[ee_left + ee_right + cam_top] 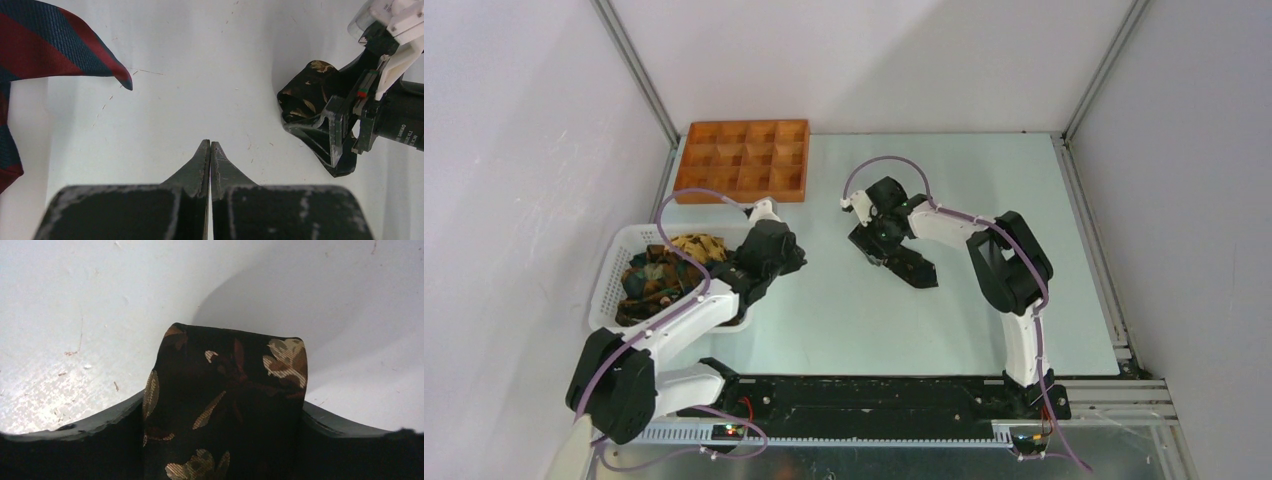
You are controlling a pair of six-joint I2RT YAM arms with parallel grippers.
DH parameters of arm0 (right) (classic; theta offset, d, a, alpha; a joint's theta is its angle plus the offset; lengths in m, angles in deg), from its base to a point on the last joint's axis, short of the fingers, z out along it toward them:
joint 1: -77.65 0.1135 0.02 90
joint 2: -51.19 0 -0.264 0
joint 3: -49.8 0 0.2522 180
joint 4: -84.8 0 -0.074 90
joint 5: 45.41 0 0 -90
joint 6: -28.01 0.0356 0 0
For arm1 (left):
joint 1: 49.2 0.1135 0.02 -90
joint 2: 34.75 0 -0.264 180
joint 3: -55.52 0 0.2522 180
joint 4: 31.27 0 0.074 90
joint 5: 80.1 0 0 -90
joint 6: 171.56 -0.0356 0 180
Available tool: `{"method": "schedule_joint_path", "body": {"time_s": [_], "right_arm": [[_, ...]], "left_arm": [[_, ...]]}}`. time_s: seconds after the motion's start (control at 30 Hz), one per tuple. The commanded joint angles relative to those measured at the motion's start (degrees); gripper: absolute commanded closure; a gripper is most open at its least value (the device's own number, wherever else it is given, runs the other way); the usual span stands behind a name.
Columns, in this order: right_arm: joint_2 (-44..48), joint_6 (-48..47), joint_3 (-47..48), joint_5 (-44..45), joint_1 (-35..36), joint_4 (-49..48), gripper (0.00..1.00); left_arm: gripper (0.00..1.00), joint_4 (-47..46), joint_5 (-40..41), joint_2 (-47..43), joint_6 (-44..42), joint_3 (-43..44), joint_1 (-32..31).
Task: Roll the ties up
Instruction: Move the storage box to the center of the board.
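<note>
Top external: white mesh basket (605, 283) sitting at left edge of table (854, 325), heap of leafy ties (659, 278) lying inside. Left pincer (789, 260) hovering just beside basket's right rim, fingers pressed together. Orange tray (739, 196) sitting behind. Right pincer (916, 270) reaching down mid-table, pinching rolled tie (225, 405), fingers hugging both sides.

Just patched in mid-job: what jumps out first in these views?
A dark leaf-print tie roll sits between the right gripper's fingers at mid-table. At the left, a white basket holds a heap of ties, with the left gripper shut and empty beside it. An orange tray sits in the far-left corner.
</note>
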Motion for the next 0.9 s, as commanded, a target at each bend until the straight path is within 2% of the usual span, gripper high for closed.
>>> {"method": "schedule_joint_path", "body": {"time_s": [0.0,0.1,0.2,0.4,0.47,0.57,0.63,0.8,0.87], "right_arm": [[-1.50,1.56,1.32,2.36,0.29,-1.69,0.28],[-1.60,2.00,0.95,3.09,0.32,-1.90,0.34],[-1.71,2.23,0.53,3.24,0.31,-2.04,0.47],[-2.16,2.52,0.15,2.74,0.31,-1.75,0.58],[-2.19,2.76,-0.05,2.68,0.25,-1.83,0.53],[-1.88,3.25,-0.47,2.08,0.35,-2.07,0.26],[-1.20,3.88,-0.67,2.05,0.39,-2.40,0.15],[2.79,6.81,-0.69,3.50,0.27,-3.99,0.05],[4.74,8.86,0.27,4.34,-0.30,-4.68,0.04]], "left_arm": [[1.00,-1.12,-0.31,0.36,0.57,0.56,0.47],[1.00,-1.12,-0.39,0.59,0.58,0.80,0.49],[1.00,-1.14,-0.45,0.84,0.44,0.97,0.49],[1.00,-1.01,-0.41,0.91,0.42,1.00,0.49],[1.00,-1.00,-0.38,1.00,0.42,0.99,0.51],[1.00,-0.78,-0.37,1.00,0.36,1.14,0.58],[1.00,-0.31,-0.19,0.75,0.21,1.42,0.60],[0.97,1.08,0.00,-0.26,-0.12,3.06,1.09],[0.91,1.77,0.22,-0.77,-0.44,4.14,1.51]]}}
